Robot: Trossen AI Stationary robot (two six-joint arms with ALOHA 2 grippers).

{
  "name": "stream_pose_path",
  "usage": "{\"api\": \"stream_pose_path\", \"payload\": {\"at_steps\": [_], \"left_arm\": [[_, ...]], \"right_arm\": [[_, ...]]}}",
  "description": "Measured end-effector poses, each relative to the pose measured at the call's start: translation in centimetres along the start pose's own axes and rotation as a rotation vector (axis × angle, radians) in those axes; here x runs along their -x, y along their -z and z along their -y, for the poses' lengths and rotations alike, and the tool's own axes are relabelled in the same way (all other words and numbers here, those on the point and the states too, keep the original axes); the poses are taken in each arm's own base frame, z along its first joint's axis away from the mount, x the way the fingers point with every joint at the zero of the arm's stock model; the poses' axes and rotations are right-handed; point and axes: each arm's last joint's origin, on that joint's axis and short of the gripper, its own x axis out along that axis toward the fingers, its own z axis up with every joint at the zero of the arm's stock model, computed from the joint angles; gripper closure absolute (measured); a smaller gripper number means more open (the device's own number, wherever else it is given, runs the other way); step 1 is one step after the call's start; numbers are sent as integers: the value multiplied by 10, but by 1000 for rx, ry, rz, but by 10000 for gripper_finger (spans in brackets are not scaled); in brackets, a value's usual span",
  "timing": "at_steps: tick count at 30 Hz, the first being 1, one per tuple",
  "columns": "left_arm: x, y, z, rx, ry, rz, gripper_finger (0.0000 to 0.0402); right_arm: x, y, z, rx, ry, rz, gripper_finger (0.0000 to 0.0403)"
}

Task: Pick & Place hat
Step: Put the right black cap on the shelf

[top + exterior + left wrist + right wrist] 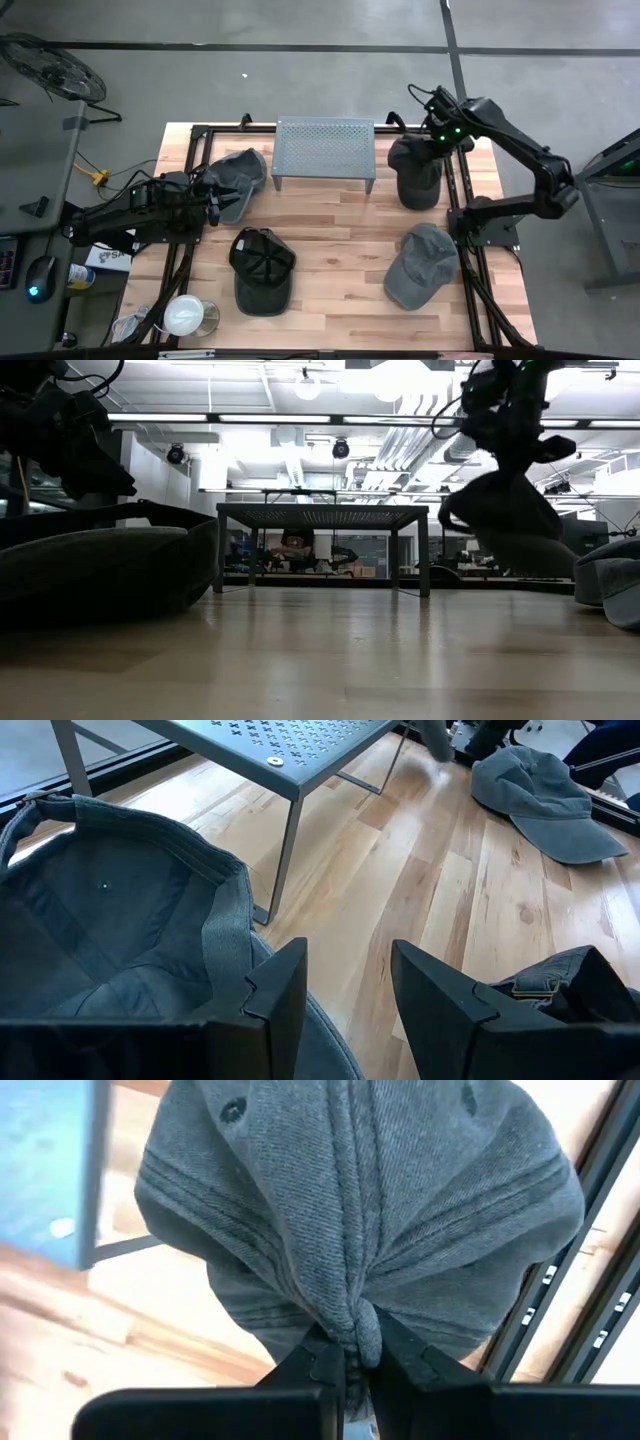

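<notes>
Four caps are on or over the wooden table. My right gripper (352,1355) is shut on a dark grey cap (415,175) beside the right end of the perforated metal rack (324,150). My left gripper (345,990) is open and hovers above the rim of an upturned grey cap (100,920), which rests on its crown near the rack's left end. A black cap (262,268) lies near the middle of the table's near half. Another grey cap (420,265) lies at the near right. My right gripper pinches a bunched fold of the dark grey cap's crown cloth (362,1320) between its two fingers, coming from above and pointing down. The cap hangs below the fingers, with creases drawn toward the pinch. In the low view the cap (505,520) is lifted clear of the table.
The rack stands on thin legs at the table's far middle. Black rail frames (462,215) run along the left and right sides of the table. A white bowl (183,315) sits at the near left corner. Bare wood (340,230) lies between the caps.
</notes>
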Motion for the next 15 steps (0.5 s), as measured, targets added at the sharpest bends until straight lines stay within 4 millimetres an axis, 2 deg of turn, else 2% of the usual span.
{"api": "stream_pose_path", "payload": {"at_steps": [7, 15], "left_arm": [[0, 0, 0, 0, 0, 0, 257], [0, 0, 0, 0, 0, 0, 257]], "right_arm": [[43, 7, -13, 75, -56, 79, 386], [82, 2, -49, 110, -191, 112, 386]]}}
